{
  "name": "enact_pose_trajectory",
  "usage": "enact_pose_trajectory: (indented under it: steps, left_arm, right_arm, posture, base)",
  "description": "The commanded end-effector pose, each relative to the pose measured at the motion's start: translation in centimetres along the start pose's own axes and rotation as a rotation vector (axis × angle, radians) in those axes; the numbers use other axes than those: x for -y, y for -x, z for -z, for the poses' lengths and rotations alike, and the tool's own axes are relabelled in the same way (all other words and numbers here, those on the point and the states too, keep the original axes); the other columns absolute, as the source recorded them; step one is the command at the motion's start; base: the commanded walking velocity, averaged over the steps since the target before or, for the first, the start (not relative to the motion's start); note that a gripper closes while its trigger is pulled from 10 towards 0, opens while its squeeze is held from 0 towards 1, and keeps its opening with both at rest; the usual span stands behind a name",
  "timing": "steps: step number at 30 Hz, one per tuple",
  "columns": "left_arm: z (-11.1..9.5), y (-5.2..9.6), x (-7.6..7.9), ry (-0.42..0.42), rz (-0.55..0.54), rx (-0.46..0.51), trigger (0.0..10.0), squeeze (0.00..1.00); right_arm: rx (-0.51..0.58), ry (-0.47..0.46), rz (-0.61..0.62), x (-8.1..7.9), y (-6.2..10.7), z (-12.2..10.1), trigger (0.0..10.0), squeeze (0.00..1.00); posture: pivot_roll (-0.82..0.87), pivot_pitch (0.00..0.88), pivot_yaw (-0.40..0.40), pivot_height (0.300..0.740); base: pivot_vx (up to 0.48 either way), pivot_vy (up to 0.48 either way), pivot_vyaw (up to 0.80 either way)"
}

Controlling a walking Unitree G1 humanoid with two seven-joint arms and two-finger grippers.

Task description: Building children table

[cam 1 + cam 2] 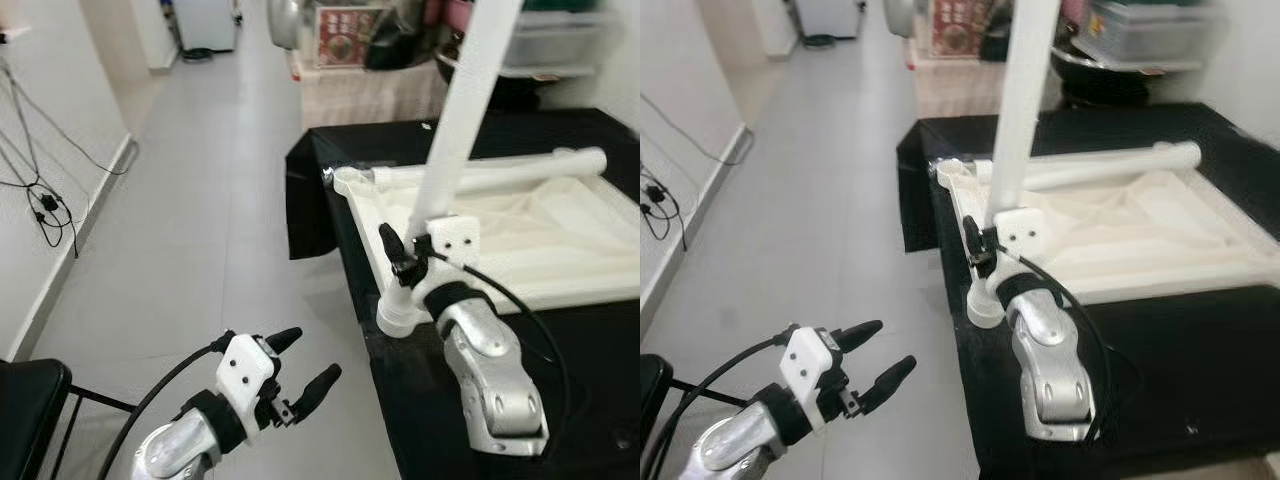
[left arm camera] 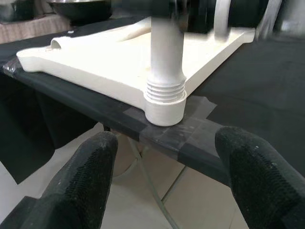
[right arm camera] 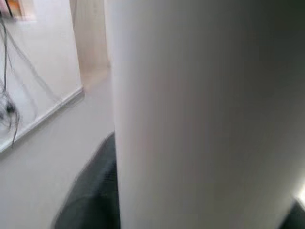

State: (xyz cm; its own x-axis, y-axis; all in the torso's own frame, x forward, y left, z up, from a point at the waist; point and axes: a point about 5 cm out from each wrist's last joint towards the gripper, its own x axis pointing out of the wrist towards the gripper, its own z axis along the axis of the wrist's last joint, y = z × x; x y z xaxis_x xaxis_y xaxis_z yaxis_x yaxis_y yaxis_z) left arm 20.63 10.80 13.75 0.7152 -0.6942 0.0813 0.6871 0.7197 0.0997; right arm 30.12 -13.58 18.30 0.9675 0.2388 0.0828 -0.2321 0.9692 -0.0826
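The right gripper [image 1: 408, 262] is clenching a white table leg [image 1: 455, 120] low on its shaft, one black finger [image 1: 392, 243] showing against the tube's left side. The silver right forearm is reaching up from below over the black cloth-covered table [image 1: 480, 400], wrist bent toward the leg. The leg is standing upright, leaning slightly right at its top, with its foot seated in the near corner socket [image 1: 398, 318] of the white tabletop [image 1: 520, 235], which is lying upside down on the black cloth at the table's left edge.

The left gripper [image 1: 290, 375] is hovering over the grey floor [image 1: 200, 200], left of the table and higher than its top, fingers spread apart and holding nothing.

A second white leg [image 1: 490, 172] is lying flat across the far side of the tabletop.

The left wrist view is showing what the head views blur: the leg's ribbed thread [image 2: 165, 88] meeting the round socket, clear tape on the cloth beneath, and both black fingertips [image 2: 88, 176] wide apart. The right wrist view is giving the leg's white shaft [image 3: 205, 114] pressed close, with floor and wall cables behind.
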Motion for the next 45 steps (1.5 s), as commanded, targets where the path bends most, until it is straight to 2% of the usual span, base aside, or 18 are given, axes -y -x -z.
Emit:
enact_pose_trajectory:
  steps: [1,4,5,6,8,9,10,13,16,23,24,25,26,38,42,43,44,45]
  left_arm:
    - [0.3,0.1,0.0,0.015,-0.007,-0.009,10.0,0.0]
    - [0.4,0.1,0.0,0.016,-0.005,-0.009,10.0,0.0]
    - [0.4,0.1,0.0,0.017,-0.004,-0.009,10.0,0.0]
    - [0.4,0.1,0.0,0.017,-0.004,-0.009,10.0,0.0]
    - [0.4,0.0,0.0,0.016,-0.004,-0.009,10.0,0.0]
    - [0.4,0.0,0.0,0.016,-0.004,-0.009,10.0,0.0]
    - [0.4,0.0,0.0,0.017,-0.004,-0.009,10.0,0.0]
    - [0.5,0.0,0.1,0.017,-0.003,-0.009,10.0,0.0]
    - [0.5,0.0,0.2,0.016,-0.007,-0.01,10.0,0.0]
    - [0.6,0.1,0.2,0.017,-0.01,-0.011,10.0,0.0]
    - [0.6,0.1,0.2,0.018,-0.008,-0.012,10.0,0.0]
    - [0.6,0.1,0.2,0.018,-0.008,-0.012,10.0,0.0]
    - [0.6,0.1,0.2,0.019,-0.007,-0.013,10.0,0.0]
    - [0.6,0.1,0.2,0.023,0.0,-0.017,10.0,0.0]
    - [0.6,0.2,0.1,0.024,-0.003,-0.017,10.0,0.0]
    - [0.6,0.2,0.1,0.024,-0.003,-0.017,10.0,0.0]
    - [0.6,0.3,0.1,0.025,-0.009,-0.016,10.0,0.0]
    - [0.6,0.3,0.1,0.025,-0.009,-0.016,10.0,0.0]
  right_arm:
    - [-0.001,-0.047,-0.061,-0.7,-0.3,0.0,10.0,1.0]
    - [0.051,-0.084,-0.166,-1.2,-0.8,-1.2,10.0,1.0]
    - [0.08,-0.078,-0.263,-1.4,-1.0,-1.9,10.0,1.0]
    - [0.08,-0.078,-0.263,-1.4,-1.0,-1.9,10.0,1.0]
    - [0.098,-0.011,-0.498,-1.6,-1.2,-2.8,10.0,1.0]
    - [0.088,0.027,-0.568,-1.5,-1.3,-2.9,10.0,0.89]
    - [0.074,0.076,-0.631,-1.3,-1.4,-2.9,10.0,0.0]
    - [0.05,0.11,-0.718,-1.1,-1.5,-2.9,10.0,0.0]
    - [0.047,0.087,-0.809,-0.6,-1.8,-3.4,10.0,0.0]
    - [0.059,0.044,-0.857,0.6,-3.4,-4.2,10.0,0.0]
    - [0.067,0.029,-0.877,0.8,-3.7,-4.5,1.3,0.0]
    - [0.067,0.029,-0.877,0.8,-3.7,-4.5,1.3,0.0]
    - [0.073,0.015,-0.896,0.9,-3.9,-4.7,0.0,0.0]
    - [0.079,0.022,-0.899,2.2,-3.7,-4.8,0.0,0.0]
    - [0.055,0.029,-0.702,1.6,-3.3,-3.3,0.0,0.0]
    - [0.055,0.029,-0.702,1.6,-3.3,-3.3,0.0,0.0]
    - [0.033,0.009,-0.391,0.7,-3.0,-1.9,0.0,0.0]
    - [0.033,0.009,-0.391,0.7,-3.0,-1.9,0.0,0.0]
  posture:
    - [0.01,0.093,0.002,0.74]
    - [0.01,0.092,0.003,0.74]
    - [0.02,0.089,0.004,0.74]
    - [0.02,0.089,0.004,0.74]
    - [0.02,0.087,0.006,0.74]
    - [0.02,0.086,0.006,0.74]
    - [0.03,0.083,0.004,0.74]
    - [0.04,0.082,0.001,0.74]
    - [0.05,0.078,0.004,0.74]
    - [0.06,0.076,0.008,0.74]
    - [0.06,0.076,0.009,0.74]
    - [0.06,0.076,0.009,0.74]
    - [0.06,0.076,0.011,0.74]
    - [0.05,0.079,0.021,0.74]
    - [0.05,0.086,0.012,0.74]
    - [0.05,0.086,0.012,0.74]
    - [0.05,0.088,0.013,0.74]
    - [0.05,0.088,0.013,0.74]
  base:
    - [0.0,0.0,0.0]
    - [0.0,0.0,0.0]
    - [0.0,0.0,0.0]
    - [0.0,0.0,0.0]
    - [0.0,0.0,0.0]
    - [0.0,0.0,0.0]
    - [0.0,0.0,0.0]
    - [0.0,0.0,0.0]
    - [0.0,0.0,0.0]
    - [0.0,0.0,0.0]
    - [0.0,0.0,0.0]
    - [0.0,0.0,0.0]
    - [0.0,0.0,0.0]
    - [0.0,0.0,0.0]
    - [0.0,0.0,0.0]
    - [0.0,0.0,0.0]
    - [0.0,0.0,0.0]
    - [0.0,0.0,0.0]
